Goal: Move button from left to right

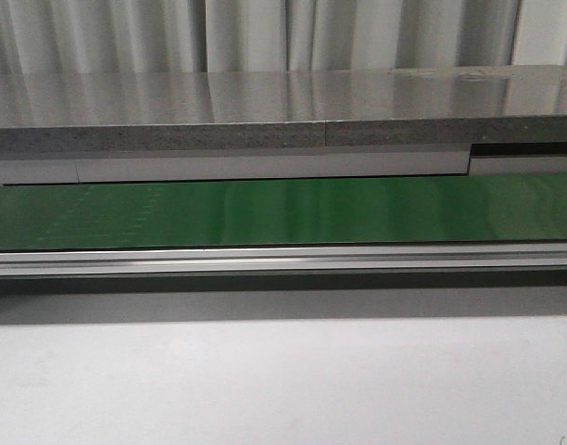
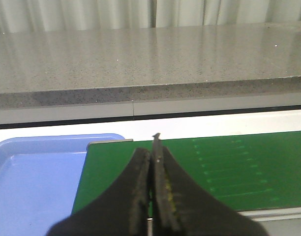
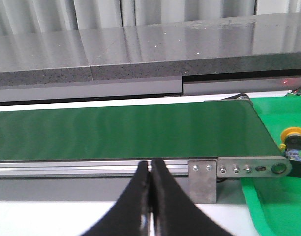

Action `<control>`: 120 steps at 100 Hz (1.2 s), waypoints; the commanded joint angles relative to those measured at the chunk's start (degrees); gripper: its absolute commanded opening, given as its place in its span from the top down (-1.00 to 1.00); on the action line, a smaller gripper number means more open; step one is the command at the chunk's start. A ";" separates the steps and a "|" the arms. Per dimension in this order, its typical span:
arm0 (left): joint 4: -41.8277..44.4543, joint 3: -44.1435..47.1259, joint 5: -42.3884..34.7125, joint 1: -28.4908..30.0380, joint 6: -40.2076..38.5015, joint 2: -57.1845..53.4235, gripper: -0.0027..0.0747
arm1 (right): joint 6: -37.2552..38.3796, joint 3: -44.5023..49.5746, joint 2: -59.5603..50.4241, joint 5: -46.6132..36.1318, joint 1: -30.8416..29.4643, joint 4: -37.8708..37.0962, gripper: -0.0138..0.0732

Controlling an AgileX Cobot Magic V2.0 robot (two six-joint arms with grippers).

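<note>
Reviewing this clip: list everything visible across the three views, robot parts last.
Green conveyor belt: one, green, crossing the front view.
Aluminium belt frame rail: one, silver, along the belt's near edge.
Grey speckled stone counter: one, grey, behind the belt.
Blue plastic tray: one, blue, at the belt's left end.
Green plastic tray: one, green, at the belt's right end.
Yellow-capped push-button: one, black body, in the green tray.
Left end effector: black, shut.
Right end effector: black, shut.

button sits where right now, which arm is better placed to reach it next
Right. The button shows only in the right wrist view, lying in the green tray just past the conveyor belt end. The right gripper is shut and empty. The left gripper, also shut, faces a blue tray with no button visible.
</note>
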 commanded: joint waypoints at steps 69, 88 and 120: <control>3.80 14.17 -3.88 -0.27 -2.67 -26.04 0.98 | 0.09 -0.84 -1.24 -4.77 0.12 -0.77 0.84; 5.17 18.80 -4.50 -0.27 -7.86 -28.55 0.98 | 0.09 -0.84 -1.19 -4.70 0.12 -0.77 0.84; 7.37 19.20 -3.54 0.17 -8.43 -28.67 0.98 | 0.09 -0.84 -1.19 -4.70 0.12 -0.77 0.84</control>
